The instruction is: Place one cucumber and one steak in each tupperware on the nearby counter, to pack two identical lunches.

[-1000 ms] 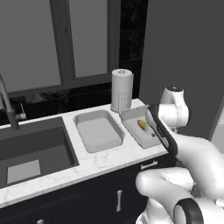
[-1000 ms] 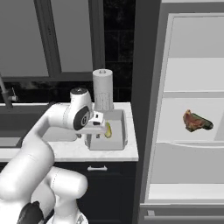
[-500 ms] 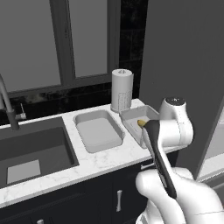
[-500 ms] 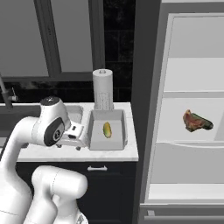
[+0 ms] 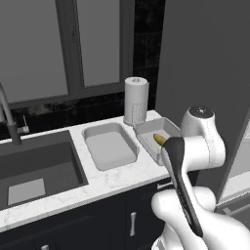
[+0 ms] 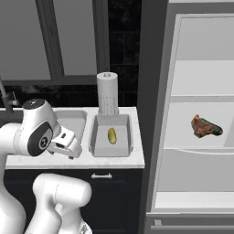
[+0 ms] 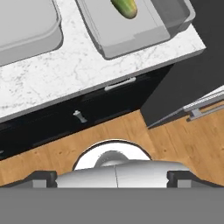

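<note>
A yellowish-green cucumber [image 6: 112, 135] [image 5: 159, 139] lies in the right tupperware [image 6: 98, 139] [image 5: 146, 133] on the counter. The left tupperware [image 5: 110, 147] [image 6: 77, 119] beside it holds nothing. One steak [image 6: 206, 127] rests on a shelf of the open fridge. My gripper [image 7: 113, 178] is open and holds nothing. Its dark fingertips [image 7: 43, 177] stand wide apart. It hangs in front of the cabinet, looking down at the counter edge, with the cucumber [image 7: 125, 7] at the top of the hand view.
A paper towel roll [image 5: 135, 100] stands behind the two containers. A dark sink basin [image 5: 34, 168] with a faucet [image 5: 10, 119] lies to the left. The open fridge [image 6: 201, 114] stands to the right of the counter. A drawer handle [image 7: 120, 84] and wooden floor [image 7: 175, 144] lie below.
The arm has pulled back from over the right tupperware toward the base and turned downward. The cucumber stays in that container. The gripper remains open.
</note>
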{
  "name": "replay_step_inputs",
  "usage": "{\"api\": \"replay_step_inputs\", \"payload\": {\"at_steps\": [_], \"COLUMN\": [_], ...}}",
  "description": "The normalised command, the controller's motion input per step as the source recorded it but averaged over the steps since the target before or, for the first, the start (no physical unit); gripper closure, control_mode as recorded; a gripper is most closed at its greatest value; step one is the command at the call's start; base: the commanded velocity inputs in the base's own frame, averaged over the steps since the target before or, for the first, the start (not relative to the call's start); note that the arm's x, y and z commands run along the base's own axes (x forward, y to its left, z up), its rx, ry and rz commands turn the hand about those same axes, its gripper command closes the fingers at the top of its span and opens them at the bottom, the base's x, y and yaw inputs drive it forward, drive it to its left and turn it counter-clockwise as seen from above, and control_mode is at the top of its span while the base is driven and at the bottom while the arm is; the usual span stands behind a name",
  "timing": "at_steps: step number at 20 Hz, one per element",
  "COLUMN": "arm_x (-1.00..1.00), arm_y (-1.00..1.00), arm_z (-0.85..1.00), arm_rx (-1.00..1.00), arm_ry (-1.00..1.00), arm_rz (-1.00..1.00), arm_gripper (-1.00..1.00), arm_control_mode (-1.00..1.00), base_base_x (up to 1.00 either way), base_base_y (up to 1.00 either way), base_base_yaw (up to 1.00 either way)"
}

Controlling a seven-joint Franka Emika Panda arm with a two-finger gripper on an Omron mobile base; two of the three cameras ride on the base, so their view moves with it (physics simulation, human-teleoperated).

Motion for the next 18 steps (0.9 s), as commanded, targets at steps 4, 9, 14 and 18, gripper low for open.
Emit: {"api": "replay_step_inputs", "payload": {"at_steps": [4, 9, 14, 18], "arm_x": [0.00, 0.00, 0.00, 0.00], "arm_y": [0.00, 0.00, 0.00, 0.00], "arm_z": [0.00, 0.00, 0.00, 0.00], "arm_rx": [0.00, 0.00, 0.00, 0.00], "arm_ry": [0.00, 0.00, 0.00, 0.00], "arm_rz": [0.00, 0.00, 0.00, 0.00], "arm_gripper": [-1.00, -1.00, -1.00, -1.00], "arm_control_mode": [-1.00, 1.00, 1.00, 1.00], "base_base_x": [0.00, -0.30, -0.91, -0.42], "base_base_y": [0.00, -0.21, -0.88, -1.00], "base_base_yaw": [0.00, -0.07, -0.22, -0.13]}}
